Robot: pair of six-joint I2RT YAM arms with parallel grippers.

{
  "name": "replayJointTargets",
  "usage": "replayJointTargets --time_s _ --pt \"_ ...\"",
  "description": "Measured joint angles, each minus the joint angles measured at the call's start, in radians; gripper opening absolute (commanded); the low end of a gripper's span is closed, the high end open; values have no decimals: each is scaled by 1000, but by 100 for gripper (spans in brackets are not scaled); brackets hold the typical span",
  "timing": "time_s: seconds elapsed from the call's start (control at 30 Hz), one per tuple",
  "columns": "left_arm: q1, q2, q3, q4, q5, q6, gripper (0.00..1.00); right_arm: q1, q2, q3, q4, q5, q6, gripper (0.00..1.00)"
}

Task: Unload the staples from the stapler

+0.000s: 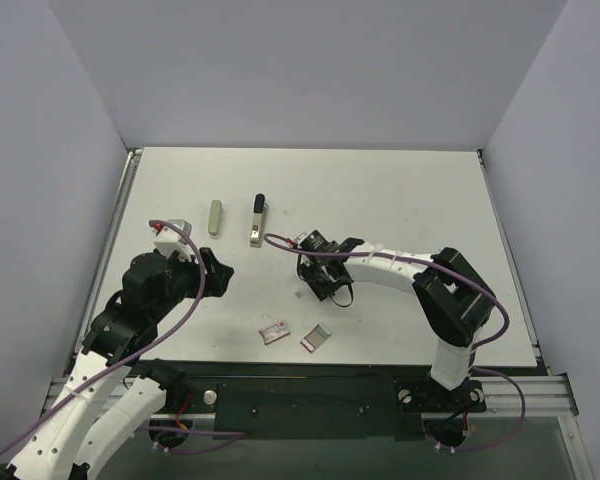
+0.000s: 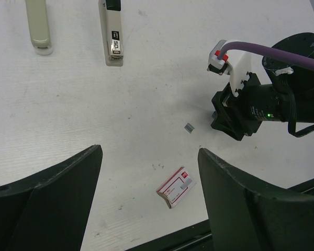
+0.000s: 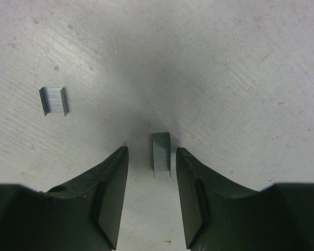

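Observation:
The stapler (image 1: pixel 257 220) lies at the table's middle back, silvery-beige with a black far end; it also shows in the left wrist view (image 2: pixel 112 39). In the right wrist view a short strip of staples (image 3: pixel 161 151) lies on the table between the fingers of my right gripper (image 3: pixel 152 157), which is open, low over the table and not touching it. A second strip of staples (image 3: pixel 54 100) lies to its left, also visible in the left wrist view (image 2: pixel 189 127). My right gripper (image 1: pixel 318 283) is right of the stapler. My left gripper (image 1: pixel 218 272) is open and empty (image 2: pixel 149 149).
A beige bar (image 1: pixel 214 217) lies left of the stapler. A small red-and-white box (image 1: pixel 274 331) and a small grey box (image 1: pixel 315 338) lie near the table's front edge. Grey walls stand on three sides.

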Motion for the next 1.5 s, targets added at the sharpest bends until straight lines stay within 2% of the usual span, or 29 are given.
replayJointTargets --time_s 0.3,0.9,1.17,1.3,1.5 --pt "3 1 -3 0 0 0 84 -5 0 0 1 5 5 36" --pt "7 7 -5 -1 0 0 84 -33 3 0 4 -47 31 10" --pt "7 13 -5 -1 0 0 84 -30 -3 -5 3 -45 53 8" --pt "9 18 -5 -1 0 0 84 -6 -55 -37 -11 -33 68 8" --pt "14 23 -5 -1 0 0 84 102 -224 -64 -38 7 87 8"
